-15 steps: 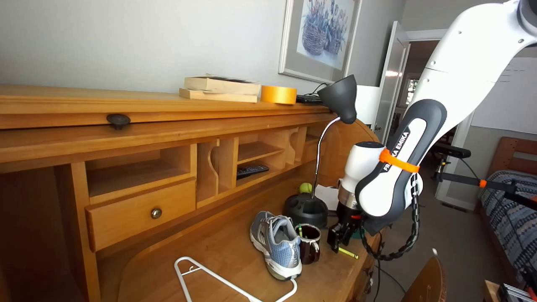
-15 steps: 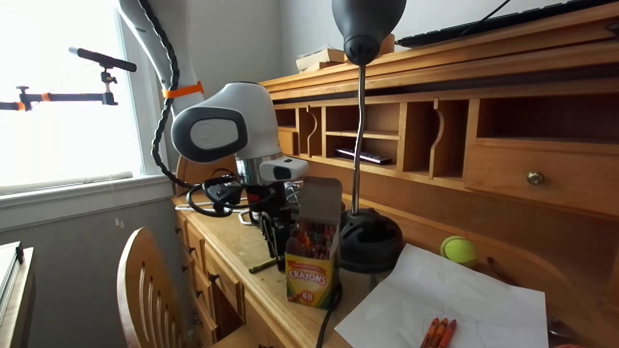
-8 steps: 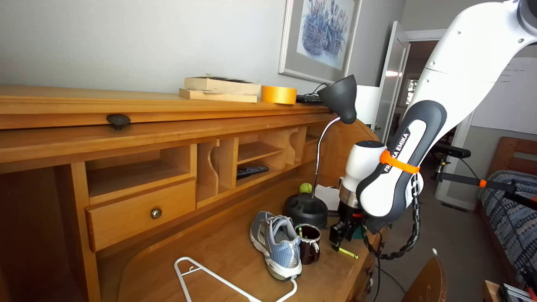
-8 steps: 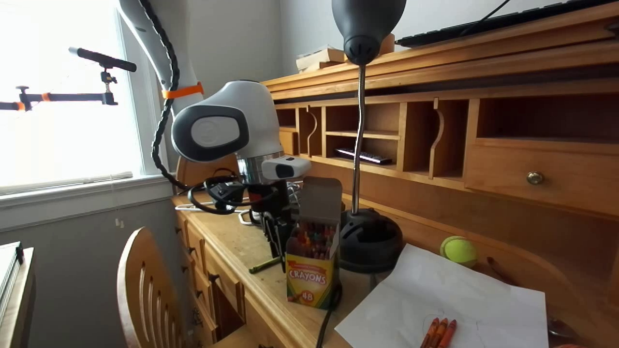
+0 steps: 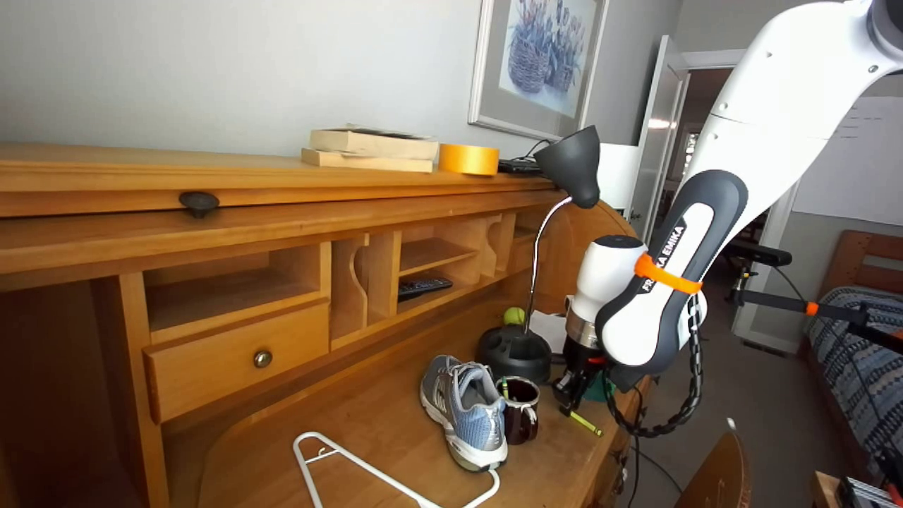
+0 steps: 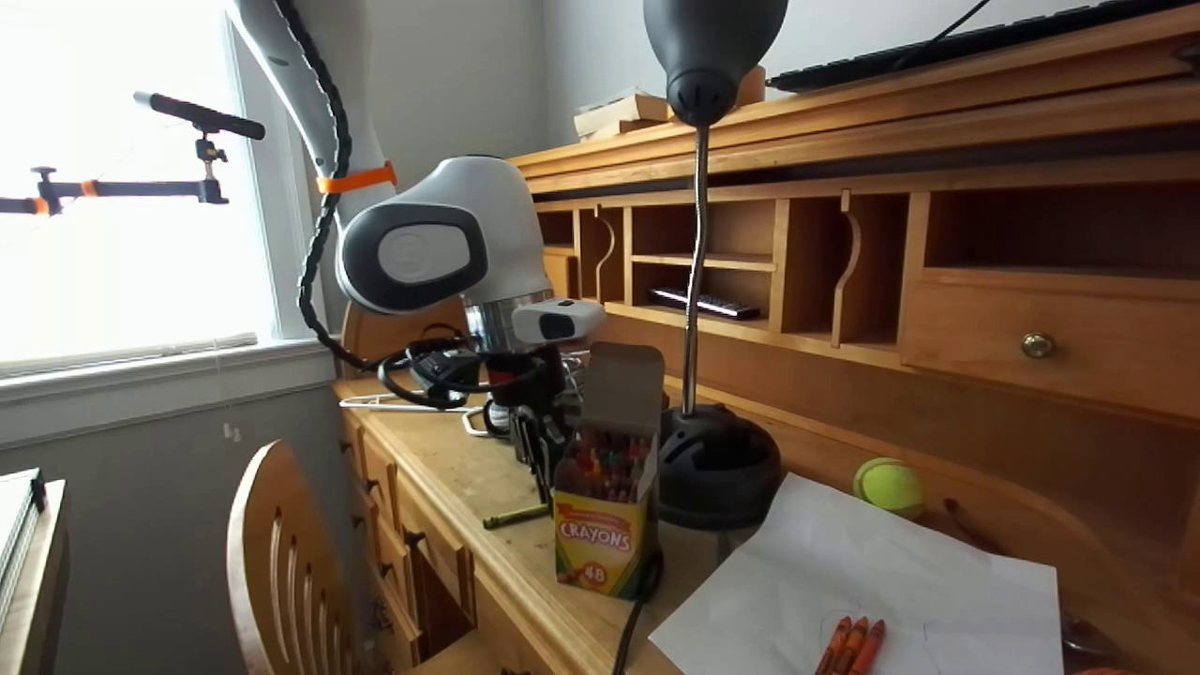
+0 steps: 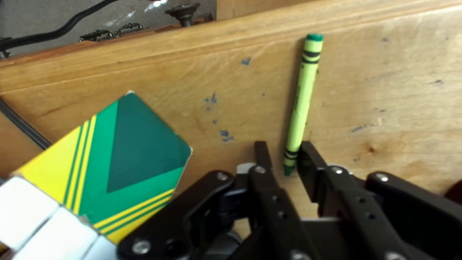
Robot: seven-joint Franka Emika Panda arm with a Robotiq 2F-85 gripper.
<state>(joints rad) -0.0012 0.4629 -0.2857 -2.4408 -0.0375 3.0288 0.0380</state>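
Note:
A yellow-green crayon [image 7: 302, 97] with a dark green tip lies on the wooden desk. It also shows in both exterior views [image 5: 585, 424] [image 6: 515, 517]. My gripper [image 7: 284, 148] is open, with the crayon's tip end between its fingers in the wrist view. The right finger in that view is against or very near the crayon; the left finger is apart from it. The gripper, also in both exterior views [image 5: 566, 403] [image 6: 544, 480], is tilted low over the desk. An upright open crayon box [image 6: 600, 544] stands close by; its side also shows in the wrist view [image 7: 135, 155].
A dark mug [image 5: 520, 423] with a green crayon in it and a grey-blue shoe [image 5: 469, 416] stand near the gripper. A black lamp base [image 6: 717, 469], paper [image 6: 900, 562], orange-red crayons [image 6: 851, 647], a tennis ball [image 6: 889, 487] and a white hanger [image 5: 374, 467] are on the desk.
The hand has tilted and shifted slightly, with its fingers slanting more. More of the crayon's length now shows in both exterior views. The crayon and the box have not visibly moved.

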